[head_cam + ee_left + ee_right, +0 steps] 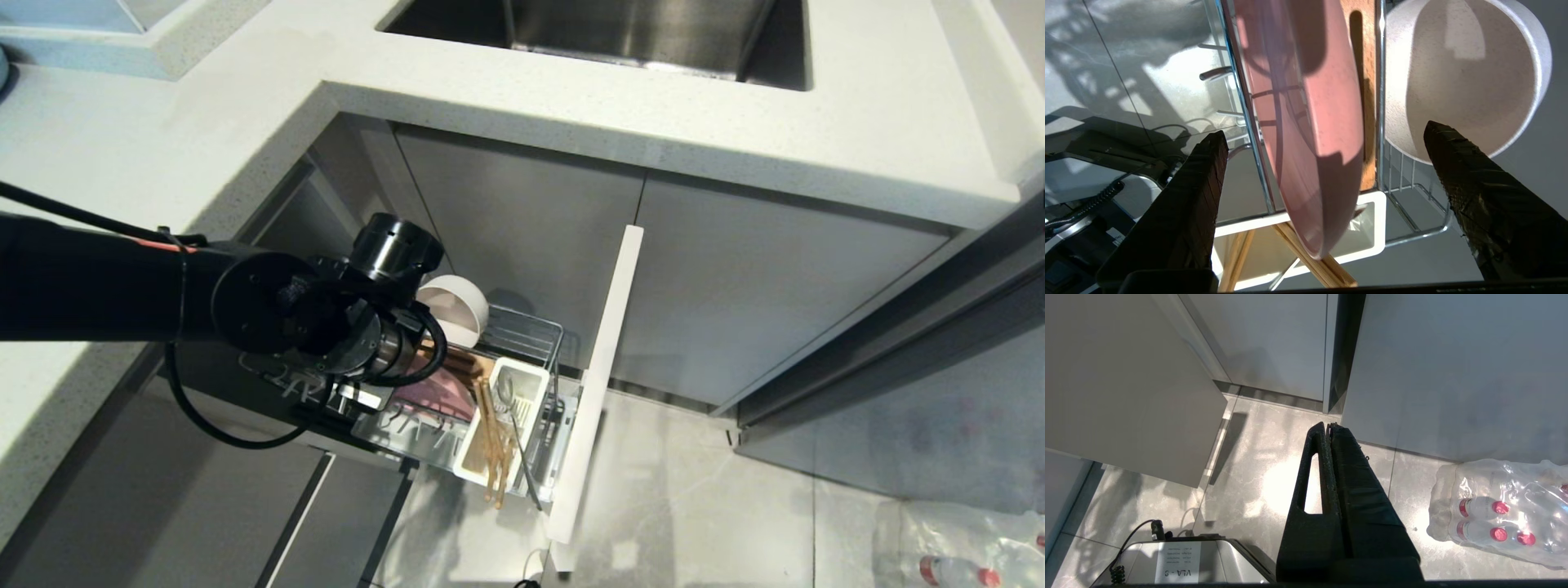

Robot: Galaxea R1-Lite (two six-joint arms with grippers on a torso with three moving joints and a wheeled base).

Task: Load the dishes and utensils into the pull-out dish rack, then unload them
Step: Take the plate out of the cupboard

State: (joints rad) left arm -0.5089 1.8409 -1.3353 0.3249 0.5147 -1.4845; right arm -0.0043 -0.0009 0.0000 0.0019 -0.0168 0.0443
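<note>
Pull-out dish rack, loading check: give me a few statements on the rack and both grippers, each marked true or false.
1. The pink plate stands on edge in the dish rack. True.
2. The left gripper is clamped on the plate. False: its fingers stand open on either side of it.
3. The chopsticks and spoon lie on the floor. False: both are in the white cutlery box.
4. The right gripper is shut and empty. True.
5. The bowl sits in the sink. False: it is in the rack.

Pink plate (1306, 134) beside a cream-white speckled bowl (1466, 73) — both matte. Light-brown chopsticks (492, 445) and a grey spoon (508, 400) lie in the white cutlery box (531, 377) (chrome wire around it). Speckled off-white counter (653, 106); black left pincer (1323, 134).
</note>
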